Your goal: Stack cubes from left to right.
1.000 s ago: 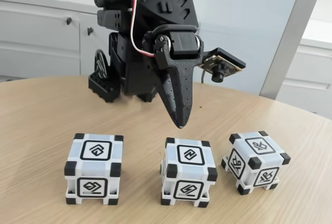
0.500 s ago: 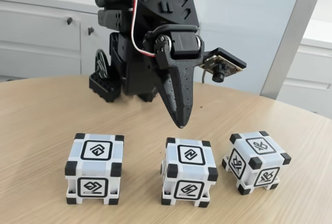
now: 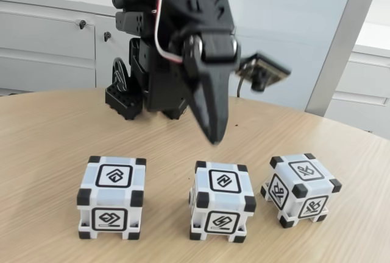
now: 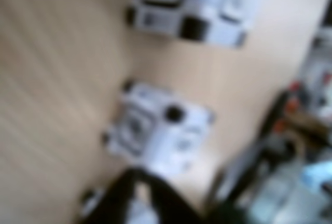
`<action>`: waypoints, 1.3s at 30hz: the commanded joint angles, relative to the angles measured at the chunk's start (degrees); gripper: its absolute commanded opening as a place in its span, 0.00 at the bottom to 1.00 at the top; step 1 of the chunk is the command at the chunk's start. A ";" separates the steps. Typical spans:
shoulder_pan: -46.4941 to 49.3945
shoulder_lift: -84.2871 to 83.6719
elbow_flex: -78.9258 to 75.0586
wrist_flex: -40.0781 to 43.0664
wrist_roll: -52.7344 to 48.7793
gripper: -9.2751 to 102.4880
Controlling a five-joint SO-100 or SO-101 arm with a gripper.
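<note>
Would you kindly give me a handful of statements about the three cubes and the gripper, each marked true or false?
1. All three cubes sit singly on the table. True.
2. The gripper holds a cube. False: it hangs above the table, clear of every cube.
3. The right cube is turned at an angle to the other two. True.
4. The left cube touches the middle cube. False: bare table shows between them.
5. The gripper hangs nearest the left cube. False: it is nearest the middle cube.
</note>
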 commanded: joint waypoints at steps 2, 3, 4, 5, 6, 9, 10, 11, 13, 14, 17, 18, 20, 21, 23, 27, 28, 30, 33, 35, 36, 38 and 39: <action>-0.09 2.20 -11.07 0.26 1.67 0.09; -0.26 0.62 -13.10 0.70 2.02 0.09; -0.26 -1.76 -15.12 1.23 2.29 0.10; -0.35 -4.83 -17.40 1.85 2.72 0.10; -0.35 -8.44 -19.95 2.46 3.34 0.10; -0.35 -22.24 -29.53 3.34 5.54 0.09; -0.35 -27.33 -33.22 3.43 6.24 0.09; -0.35 -32.34 -37.27 3.43 6.77 0.09; -0.35 -42.36 -45.44 3.96 6.94 0.09; -0.35 -47.02 -49.57 4.48 6.68 0.09; -0.35 -58.89 -60.91 7.73 3.08 0.10; -0.35 -62.05 -64.25 9.23 0.88 0.10; -0.35 -67.76 -70.22 12.66 -3.16 0.11; -0.44 -70.14 -72.69 14.33 -5.71 0.11; -0.44 -74.36 -76.99 17.67 -9.84 0.12; -0.53 -82.09 -82.88 21.97 -7.65 0.12; -0.53 -83.94 -83.94 22.85 -4.57 0.12; -0.53 -87.28 -85.25 24.26 0.79 0.12; -1.85 -91.49 -85.61 25.05 8.61 0.11; -3.52 -93.34 -85.34 25.05 11.87 0.11; -4.31 -93.78 -84.73 25.05 12.48 0.10; -5.80 -94.04 -84.64 24.52 13.71 0.10; -6.59 -94.04 -84.64 24.43 14.33 0.10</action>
